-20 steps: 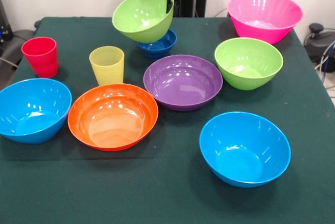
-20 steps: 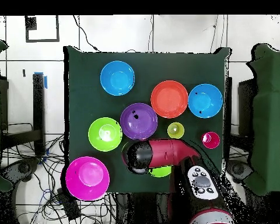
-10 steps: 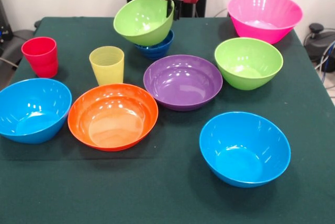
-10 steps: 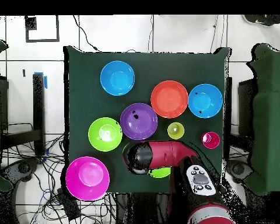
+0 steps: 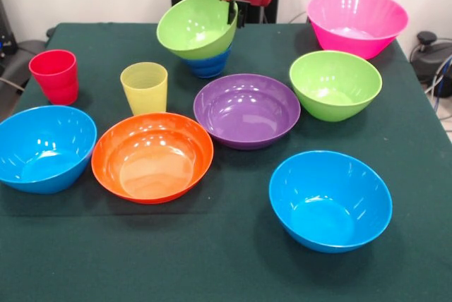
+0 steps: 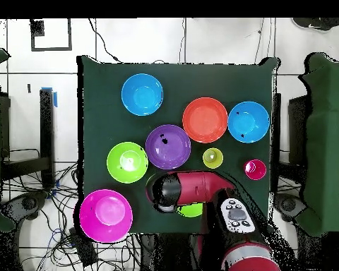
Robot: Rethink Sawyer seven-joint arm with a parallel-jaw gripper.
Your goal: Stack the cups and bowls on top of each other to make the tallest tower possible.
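Pincer (image 5: 234,11) gripped my green bowl (image 5: 195,25) by its rim | bowl tilted, resting on dark blue bowl (image 5: 210,64) directly beneath

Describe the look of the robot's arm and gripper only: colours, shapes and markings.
In the overhead view the arm is a thick, rounded red link with a black cylindrical joint at its end, and a black and grey panel with small buttons nearer the base. In the front view the gripper hangs from a glossy red collar under a black housing, with a thin dark finger below it.
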